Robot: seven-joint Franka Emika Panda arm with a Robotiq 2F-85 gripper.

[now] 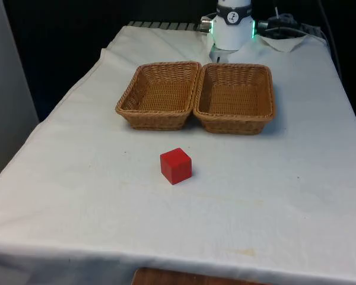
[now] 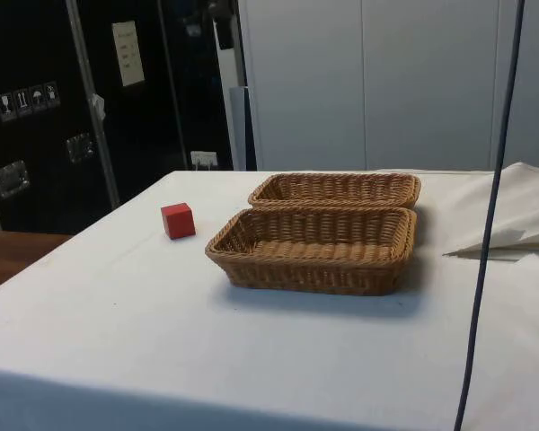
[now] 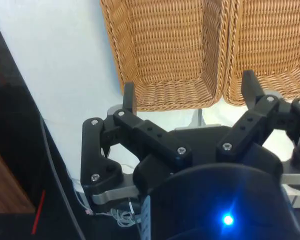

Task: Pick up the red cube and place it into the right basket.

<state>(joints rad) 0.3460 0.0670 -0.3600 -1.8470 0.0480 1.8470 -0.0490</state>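
Since the red cube (image 1: 175, 165) looks hard and light (flat sides), pinch two opposite faces; the hand (image 3: 189, 90) is spread wide.

**Room and surroundings**

Table (image 1: 77, 208) under a white cloth (image 2: 117, 332), wrinkled toward the far end. Front view: black curtains (image 1: 65, 35) at 10 to 12 o'clock; pale wall panel (image 1: 6, 107) at 9 o'clock; a strip of brown wood (image 1: 184, 278) at 6 o'clock. Side view: dark cabinets (image 2: 45, 108) at 9 to 11 o'clock, with a pale notice (image 2: 128, 53) and small stickers (image 2: 27, 99); light grey wall panels (image 2: 386, 81) at 12 to 2 o'clock; a thin dark cable (image 2: 494, 206) hanging at 3 o'clock. Lighting even and soft.
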